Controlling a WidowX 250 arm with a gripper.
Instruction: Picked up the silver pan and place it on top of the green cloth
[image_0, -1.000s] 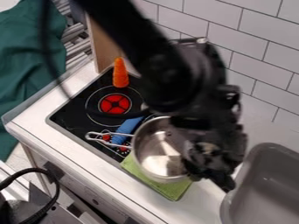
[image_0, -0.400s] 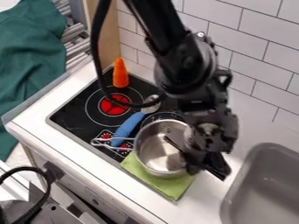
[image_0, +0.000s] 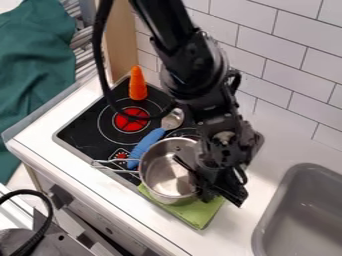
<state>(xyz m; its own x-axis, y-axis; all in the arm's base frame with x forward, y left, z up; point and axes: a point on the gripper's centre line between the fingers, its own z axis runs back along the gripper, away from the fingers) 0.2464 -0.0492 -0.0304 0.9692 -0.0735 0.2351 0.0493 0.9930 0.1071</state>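
Note:
The black gripper (image_0: 208, 188) is at the right wall of the silver pan (image_0: 162, 172), shut on it, with one finger inside the pan and the other outside. The pan is upright, its wire handle pointing left over the stove's front edge. Below it lies the green cloth (image_0: 202, 214), flat at the stove's front right corner; the pan covers its upper left part. Whether the pan's base touches the cloth I cannot tell.
Left of the pan, a blue-handled spoon (image_0: 145, 145) lies on the black stove (image_0: 87, 131). An orange carrot (image_0: 137, 84) stands at the back left. A grey sink (image_0: 300, 215) is at the right, a tiled wall behind.
Since about half a second ago, the gripper and the pan have shifted left together. More of the cloth shows at the pan's right, and the spoon's metal bowl is more exposed.

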